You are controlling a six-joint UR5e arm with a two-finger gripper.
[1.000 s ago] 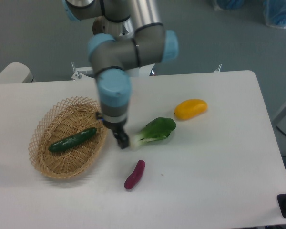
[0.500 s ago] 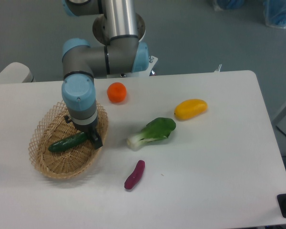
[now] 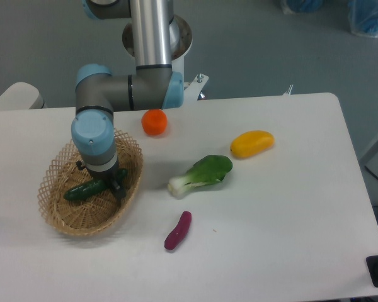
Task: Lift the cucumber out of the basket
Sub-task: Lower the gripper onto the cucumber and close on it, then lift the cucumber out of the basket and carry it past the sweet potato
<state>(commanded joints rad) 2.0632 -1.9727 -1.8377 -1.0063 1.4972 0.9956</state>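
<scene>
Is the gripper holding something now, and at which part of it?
Cannot be told. The gripper is down at the cucumber's right end inside the basket, but its jaws are hidden.

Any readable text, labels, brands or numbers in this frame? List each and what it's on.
None readable. No print shows on the arm or its end effector, the basket, the cucumber, the other produce or the table. The blue items at the top edge are too blurred to tell.

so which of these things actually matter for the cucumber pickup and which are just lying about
Part of the job:
cucumber, lying in the basket
basket
gripper, down in the basket at the cucumber's right end

Just lying about:
bok choy
purple sweet potato
yellow mango
orange fruit
</scene>
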